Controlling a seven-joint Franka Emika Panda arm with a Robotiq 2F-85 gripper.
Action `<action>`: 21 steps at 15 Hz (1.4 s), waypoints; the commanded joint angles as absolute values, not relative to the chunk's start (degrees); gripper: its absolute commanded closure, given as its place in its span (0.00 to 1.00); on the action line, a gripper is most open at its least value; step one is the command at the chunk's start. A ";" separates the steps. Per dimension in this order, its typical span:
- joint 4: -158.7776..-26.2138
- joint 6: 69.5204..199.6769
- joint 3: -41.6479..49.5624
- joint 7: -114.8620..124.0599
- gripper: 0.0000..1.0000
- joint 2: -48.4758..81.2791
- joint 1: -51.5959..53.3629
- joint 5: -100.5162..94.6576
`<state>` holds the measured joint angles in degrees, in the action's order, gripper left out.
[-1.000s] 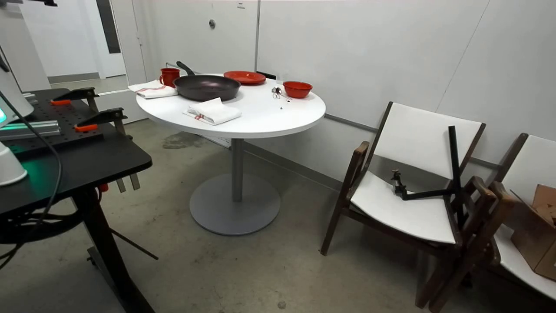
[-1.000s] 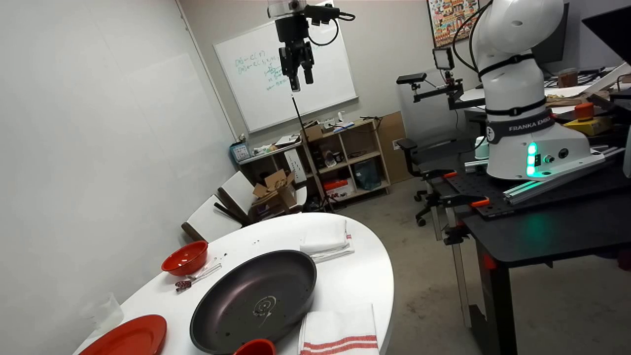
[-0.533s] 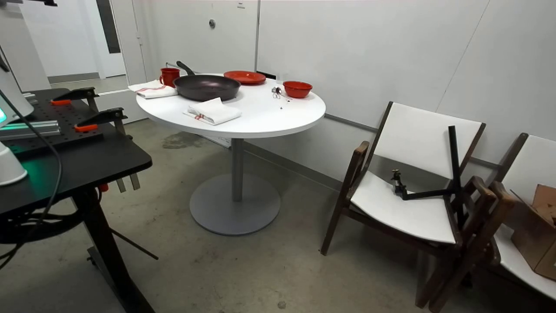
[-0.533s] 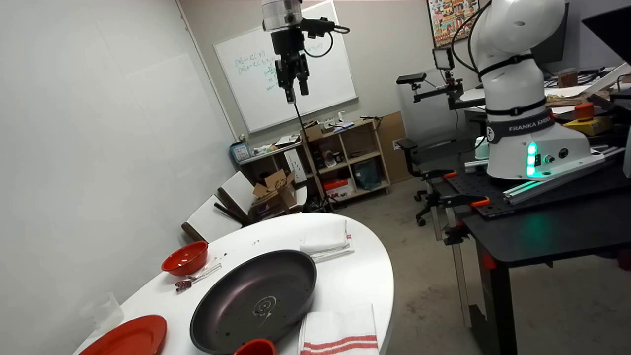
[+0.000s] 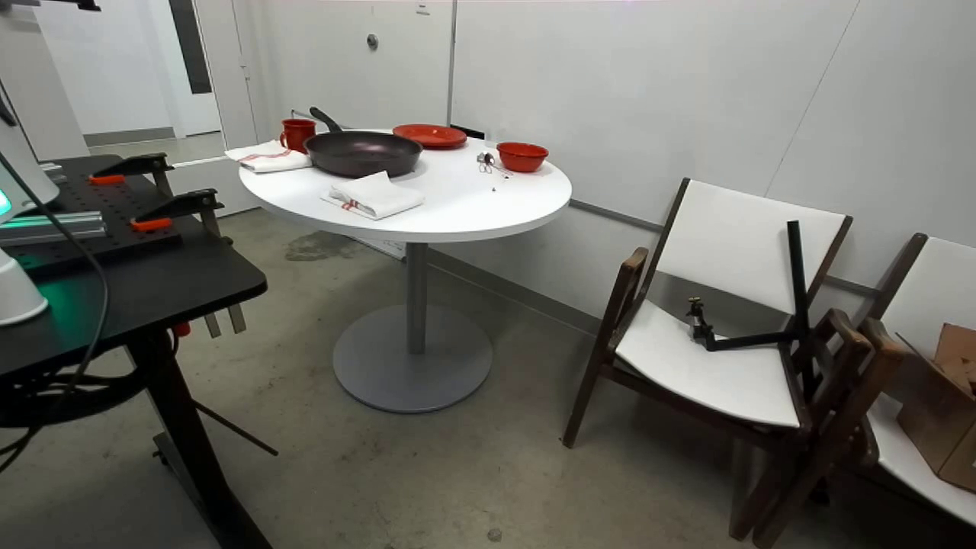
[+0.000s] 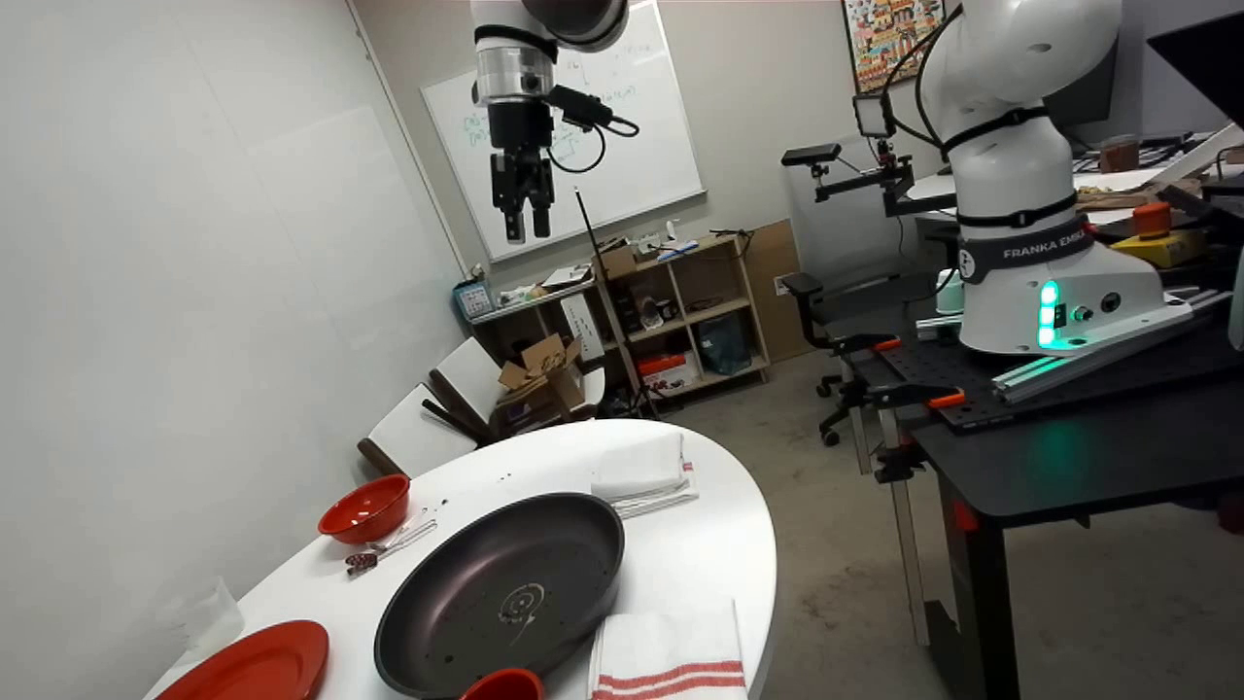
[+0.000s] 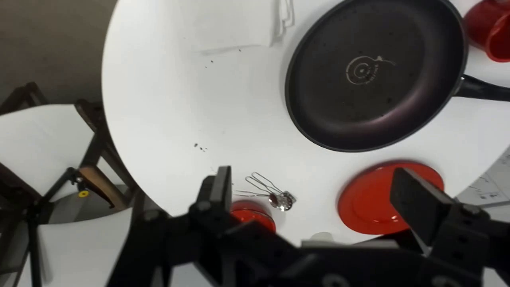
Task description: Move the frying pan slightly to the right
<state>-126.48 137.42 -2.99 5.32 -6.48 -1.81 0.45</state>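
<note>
In an exterior view my wrist (image 6: 513, 73) points downward, well above the tabletop (image 6: 702, 556), and the wrist view shows my jaws spread wide. The frying pan (image 7: 370, 75) sits on the tabletop, just beside the red cup (image 7: 486, 26), near a folded cloth (image 7: 231, 24).

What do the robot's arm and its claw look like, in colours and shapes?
The arm is mostly white and rounded, with black straps, a dark band lettered FRANKA, a green-lit strip and a silvery collar near its end. The claw is black and angular, with two blocky fingers; a small black box with a looping cable juts out above it.
</note>
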 commanded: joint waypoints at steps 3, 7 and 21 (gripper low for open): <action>-117.04 137.75 -1.06 -7.74 0.00 3.47 0.17 14.56; -110.78 134.25 -1.91 -9.01 0.00 10.88 -0.84 18.55; -100.96 122.87 -3.64 -7.97 0.00 22.19 -1.60 16.61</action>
